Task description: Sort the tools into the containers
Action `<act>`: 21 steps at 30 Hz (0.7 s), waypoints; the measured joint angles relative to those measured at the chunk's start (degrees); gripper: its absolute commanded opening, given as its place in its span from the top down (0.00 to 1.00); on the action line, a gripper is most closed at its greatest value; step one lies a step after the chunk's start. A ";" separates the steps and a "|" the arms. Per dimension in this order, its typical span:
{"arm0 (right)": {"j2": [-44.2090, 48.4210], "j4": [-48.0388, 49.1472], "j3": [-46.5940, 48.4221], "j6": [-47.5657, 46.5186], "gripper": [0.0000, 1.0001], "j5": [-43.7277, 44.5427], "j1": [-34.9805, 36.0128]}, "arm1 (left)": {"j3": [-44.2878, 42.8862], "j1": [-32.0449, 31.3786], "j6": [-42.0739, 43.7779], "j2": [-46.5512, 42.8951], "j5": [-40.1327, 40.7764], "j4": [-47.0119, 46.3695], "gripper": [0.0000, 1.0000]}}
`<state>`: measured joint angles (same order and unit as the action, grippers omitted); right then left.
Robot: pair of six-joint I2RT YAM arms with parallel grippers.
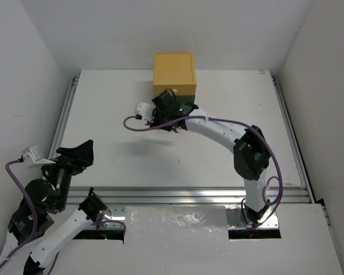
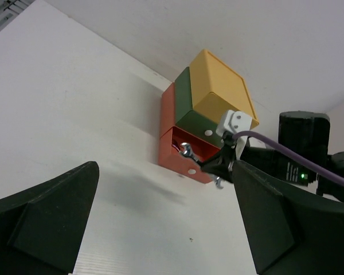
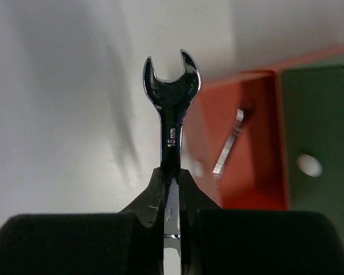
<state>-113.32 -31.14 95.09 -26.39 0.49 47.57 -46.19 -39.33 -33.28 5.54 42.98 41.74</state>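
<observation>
Wrench (image 3: 171,109), flat and silver, stands clamped in the right tool (image 3: 171,172) before the open red drawer (image 3: 258,192) at the table's (image 1: 103,114) far edge; a second wrench (image 3: 228,150) seemingly lies inside. Left tool (image 2: 166,189) gapes by the near-left corner.

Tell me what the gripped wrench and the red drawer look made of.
The wrench looks like polished steel: mirror-bright silver with a stamped size mark. The red drawer is matte and flat-coloured, perhaps painted wood or cardboard; unclear which.
</observation>
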 measured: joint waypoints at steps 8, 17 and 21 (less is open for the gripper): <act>-4.66 1.57 4.63 -14.49 0.96 0.81 -9.29 | 0.00 0.00 0.02 1.51 -0.17 -0.13 0.00; -10.34 1.25 8.90 -17.68 0.31 0.85 -10.69 | 0.00 0.00 0.44 2.05 -0.76 -0.37 0.00; -9.75 0.94 9.55 -14.21 0.30 0.15 -10.69 | 0.00 0.00 0.50 2.38 -0.94 -0.44 0.00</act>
<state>-123.07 -30.20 104.64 -40.60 0.64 36.88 -46.19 -39.33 -32.77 7.92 42.04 41.30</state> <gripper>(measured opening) 0.703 0.996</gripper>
